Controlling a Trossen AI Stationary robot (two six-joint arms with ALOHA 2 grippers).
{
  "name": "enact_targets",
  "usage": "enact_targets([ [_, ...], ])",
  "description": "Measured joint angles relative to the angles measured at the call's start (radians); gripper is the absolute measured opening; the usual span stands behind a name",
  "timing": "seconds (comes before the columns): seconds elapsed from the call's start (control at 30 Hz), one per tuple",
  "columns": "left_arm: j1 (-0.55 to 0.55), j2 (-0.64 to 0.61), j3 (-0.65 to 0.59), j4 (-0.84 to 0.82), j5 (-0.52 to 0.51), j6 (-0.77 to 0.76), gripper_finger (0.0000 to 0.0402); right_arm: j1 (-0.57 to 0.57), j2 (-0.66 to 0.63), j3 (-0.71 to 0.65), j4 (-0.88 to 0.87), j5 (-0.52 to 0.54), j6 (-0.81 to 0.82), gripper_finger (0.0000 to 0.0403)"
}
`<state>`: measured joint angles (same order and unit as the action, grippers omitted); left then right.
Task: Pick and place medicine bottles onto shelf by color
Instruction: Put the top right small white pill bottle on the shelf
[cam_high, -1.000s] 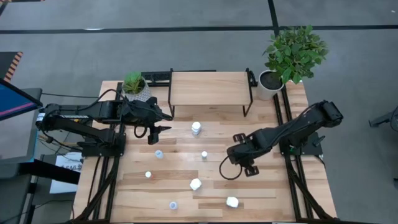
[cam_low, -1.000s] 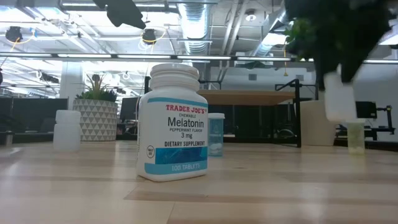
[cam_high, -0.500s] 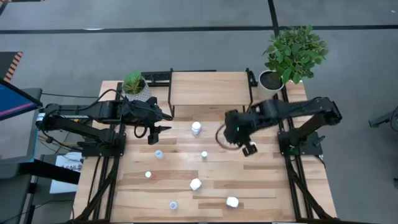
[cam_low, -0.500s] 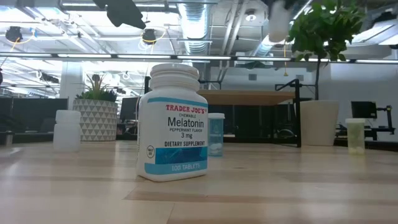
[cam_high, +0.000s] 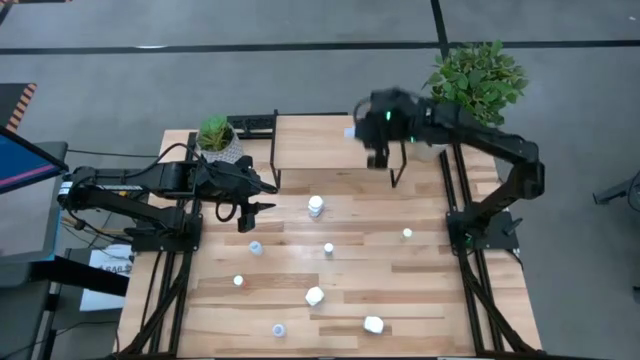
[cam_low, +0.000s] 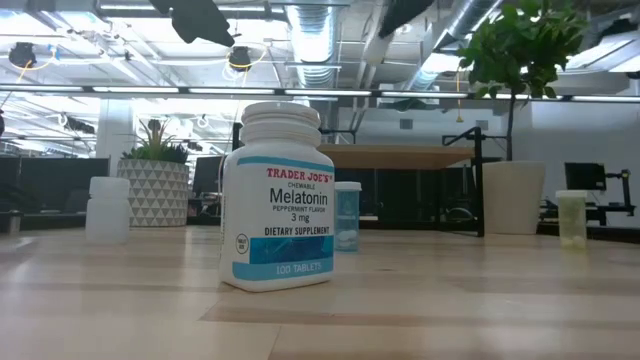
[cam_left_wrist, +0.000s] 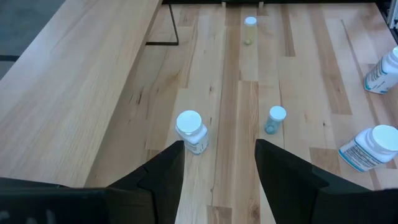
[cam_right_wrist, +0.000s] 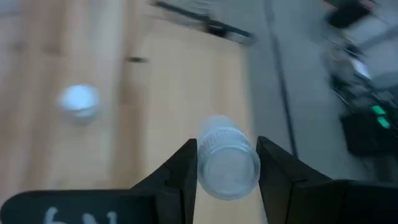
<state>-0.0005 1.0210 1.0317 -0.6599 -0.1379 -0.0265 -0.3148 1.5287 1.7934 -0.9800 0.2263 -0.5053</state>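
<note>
Right gripper (cam_high: 372, 133) is up over the right end of the low light-wood shelf on black legs (cam_high: 335, 142), jaws clamped on a small white bottle with a white cap (cam_right_wrist: 227, 165); the right wrist view shows the bottle pinched between both dark fingers (cam_right_wrist: 180, 168), with shelf wood blurred below.

Left gripper (cam_high: 250, 213) hangs over the tabletop's left side near the shelf's left leg, jaws apart and holding nothing.

Loose on the light plank tabletop (cam_high: 430, 290): a white-capped white bottle upright (cam_high: 316, 206) just in front of the shelf, a small pale-blue bottle (cam_high: 255, 247), a small bottle at centre (cam_high: 328, 249), a small white-capped bottle (cam_high: 407, 234) on the right, a small one at left (cam_high: 238, 281), two bigger white bottles lying near the front (cam_high: 314, 296) (cam_high: 374, 324), and one more at the front edge (cam_high: 278, 329).

Small potted plant in a patterned white pot (cam_high: 217, 136) stands by the shelf's left end; a large leafy plant in a white pot (cam_high: 470, 88) stands at the right rear corner, close behind the right arm.

Low view: a white Melatonin bottle with a blue label (cam_low: 279, 198) fills the foreground; behind is an office with ceiling ducts and lights. Grey floor surrounds the table.
</note>
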Motion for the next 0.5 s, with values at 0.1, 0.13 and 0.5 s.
enact_targets([
  [0.1, 0.000, 0.000, 0.000, 0.000, 0.000, 0.000, 0.0185, -0.085, 0.020, 0.000, 0.041, 0.004, 0.027, 0.0135],
  [0.13, 0.000, 0.000, 0.000, 0.000, 0.000, 0.000, 0.0185, -0.112, 0.030, -0.001, 0.039, 0.004, 0.035, 0.0136],
  [0.5, 0.000, 0.000, 0.000, -0.001, 0.000, 0.000, 0.0185, -0.262, 0.186, 0.000, 0.022, 0.012, 0.097, 0.0136],
])
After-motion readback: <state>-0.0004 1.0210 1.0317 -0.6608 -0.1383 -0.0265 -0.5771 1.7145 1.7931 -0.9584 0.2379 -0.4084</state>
